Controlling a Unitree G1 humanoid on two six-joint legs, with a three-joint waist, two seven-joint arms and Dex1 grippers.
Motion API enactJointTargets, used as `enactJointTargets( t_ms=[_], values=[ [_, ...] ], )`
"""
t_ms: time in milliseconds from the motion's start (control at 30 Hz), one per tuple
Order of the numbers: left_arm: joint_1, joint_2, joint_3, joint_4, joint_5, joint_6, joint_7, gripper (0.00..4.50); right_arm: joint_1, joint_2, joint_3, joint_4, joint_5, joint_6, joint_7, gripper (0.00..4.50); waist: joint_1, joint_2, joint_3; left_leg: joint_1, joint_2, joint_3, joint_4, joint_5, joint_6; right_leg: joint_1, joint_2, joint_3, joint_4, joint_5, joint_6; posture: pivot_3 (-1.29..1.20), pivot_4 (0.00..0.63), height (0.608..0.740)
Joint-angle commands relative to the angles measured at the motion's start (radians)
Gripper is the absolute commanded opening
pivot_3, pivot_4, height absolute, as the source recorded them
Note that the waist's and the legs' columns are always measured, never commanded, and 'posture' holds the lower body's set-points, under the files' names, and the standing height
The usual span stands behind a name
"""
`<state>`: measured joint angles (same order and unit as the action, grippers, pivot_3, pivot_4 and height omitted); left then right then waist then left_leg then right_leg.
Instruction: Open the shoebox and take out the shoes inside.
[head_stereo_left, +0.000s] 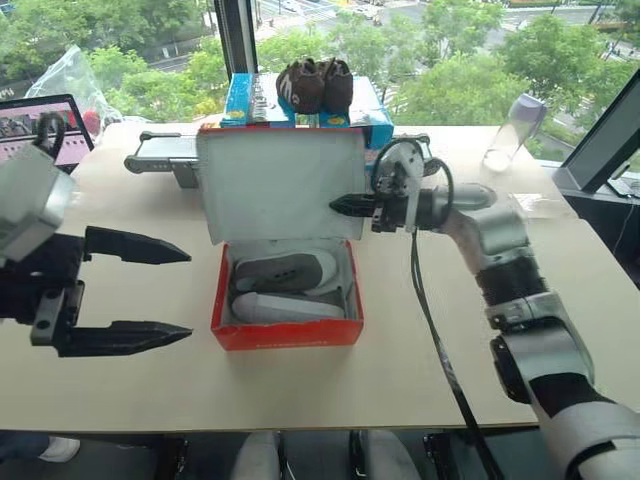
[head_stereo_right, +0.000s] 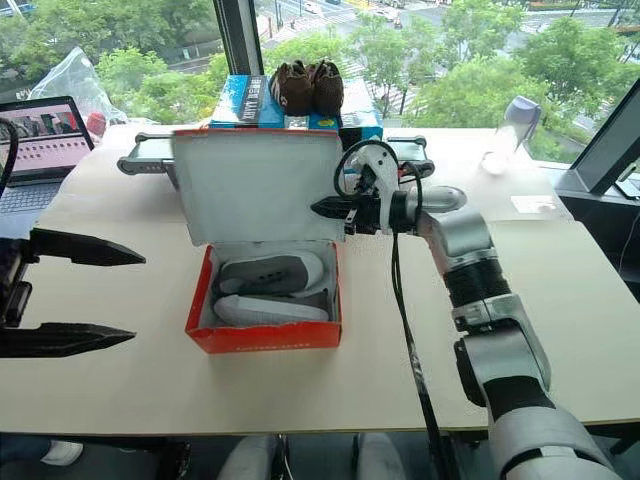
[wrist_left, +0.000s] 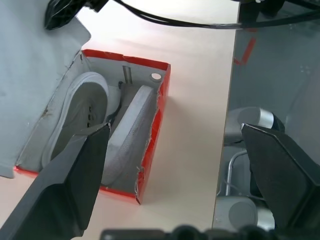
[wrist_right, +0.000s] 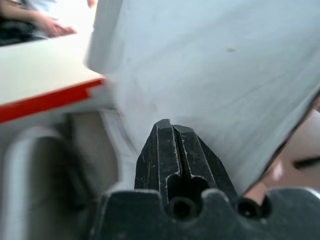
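The red shoebox sits open in the middle of the table, its lid standing upright with the white inside facing me. Two grey shoes with pale soles lie side by side inside it; the left wrist view shows the shoes too. My right gripper is shut, its tips against the lid's right edge, with nothing seen between the fingers. My left gripper hangs open to the left of the box, apart from it and holding nothing.
Blue boxes with a dark brown pair of shoes on top stand behind the shoebox. A grey and black device lies behind the lid. A laptop is at the far left, a clear bottle at the back right.
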<state>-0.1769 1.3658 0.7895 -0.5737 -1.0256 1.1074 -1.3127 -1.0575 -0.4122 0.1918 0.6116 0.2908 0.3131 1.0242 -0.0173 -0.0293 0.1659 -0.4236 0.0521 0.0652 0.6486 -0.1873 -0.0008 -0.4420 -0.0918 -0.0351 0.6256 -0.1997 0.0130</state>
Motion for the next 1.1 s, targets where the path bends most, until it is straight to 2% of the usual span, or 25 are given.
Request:
enactJointTargets(
  t_ms=[33, 200, 367, 467, 567, 633, 900, 933, 1100],
  values=[
    [0.009, -0.004, 0.049, -0.018, -0.01, 0.013, 0.011, 4.48, -0.063, 0.021, -0.022, 0.119, -0.069, -0.117, -0.034, 0.0, -0.001, 0.0, 0.0, 0.0, 0.0, 0.0, 0.0, 0.0, 0.0, 0.0, 0.0, 0.0, 0.0, 0.0, 0.0, 0.0, 0.15, 0.74],
    [0.021, -0.007, 0.048, -0.016, -0.009, 0.005, 0.013, 4.48, -0.081, 0.013, -0.049, 0.14, -0.096, -0.144, -0.022, 0.0, -0.002, 0.0, 0.0, 0.0, 0.0, 0.0, -0.001, 0.0, 0.0, 0.0, 0.0, 0.0, 0.0, 0.0, 0.0, 0.0, 0.15, 0.74],
    [0.049, -0.016, 0.036, 0.011, 0.052, -0.042, 0.002, 4.48, -0.034, -0.097, -0.078, -0.179, 0.011, 0.027, 0.153, 0.0, 0.002, 0.002, 0.003, 0.0, 0.0, 0.0, -0.001, 0.001, -0.001, 0.0, 0.0, 0.0, 0.001, 0.0, 0.0, 0.0, 0.15, 0.74],
    [0.068, -0.029, 0.015, 0.05, 0.122, -0.1, 0.016, 4.48, -0.001, -0.155, -0.074, -0.371, 0.071, 0.164, 0.204, 0.0, 0.003, 0.002, 0.003, 0.0, 0.0, -0.001, -0.001, 0.0, -0.001, 0.0, 0.0, -0.001, 0.001, -0.001, -0.001, 0.0, 0.15, 0.74],
    [0.081, -0.045, -0.021, 0.111, 0.203, -0.172, 0.039, 4.5, 0.038, -0.218, -0.019, -0.556, 0.096, 0.267, 0.262, 0.83, 0.0, 0.002, 0.003, 0.002, 0.001, 0.0, -0.002, 0.0, -0.001, 0.0, 0.001, -0.001, 0.001, -0.001, -0.001, 0.0, 0.15, 0.74],
    [0.088, -0.055, -0.044, 0.133, 0.233, -0.206, 0.041, 4.5, 0.068, -0.246, 0.051, -0.644, 0.058, 0.271, 0.286, 1.49, 0.0, 0.002, 0.003, 0.002, 0.001, 0.0, -0.002, 0.001, -0.001, 0.0, 0.001, -0.001, 0.002, -0.002, -0.002, 0.0, 0.15, 0.74],
    [0.1, -0.08, -0.08, 0.127, 0.233, -0.239, 0.026, 4.5, 0.124, -0.201, 0.221, -0.714, -0.071, 0.245, 0.228, 4.28, 0.003, 0.002, 0.003, 0.001, 0.001, 0.0, -0.002, 0.003, -0.005, -0.003, 0.0, -0.001, 0.004, -0.002, -0.004, 0.0, 0.15, 0.74],
    [0.104, -0.083, -0.079, 0.122, 0.234, -0.24, 0.025, 4.5, 0.121, -0.189, 0.227, -0.71, -0.077, 0.253, 0.223, 4.46, 0.003, 0.002, 0.003, 0.001, 0.001, 0.0, -0.002, 0.003, -0.005, -0.003, 0.0, -0.001, 0.004, -0.002, -0.004, 0.0, 0.15, 0.74],
    [0.11, -0.094, -0.08, 0.104, 0.223, -0.236, 0.026, 4.5, 0.117, -0.139, 0.253, -0.679, -0.09, 0.281, 0.212, 4.46, 0.003, 0.002, 0.003, -0.002, 0.001, 0.0, -0.002, 0.003, -0.006, -0.006, 0.0, -0.001, 0.005, -0.001, -0.003, 0.0, 0.15, 0.74]
  ],
)
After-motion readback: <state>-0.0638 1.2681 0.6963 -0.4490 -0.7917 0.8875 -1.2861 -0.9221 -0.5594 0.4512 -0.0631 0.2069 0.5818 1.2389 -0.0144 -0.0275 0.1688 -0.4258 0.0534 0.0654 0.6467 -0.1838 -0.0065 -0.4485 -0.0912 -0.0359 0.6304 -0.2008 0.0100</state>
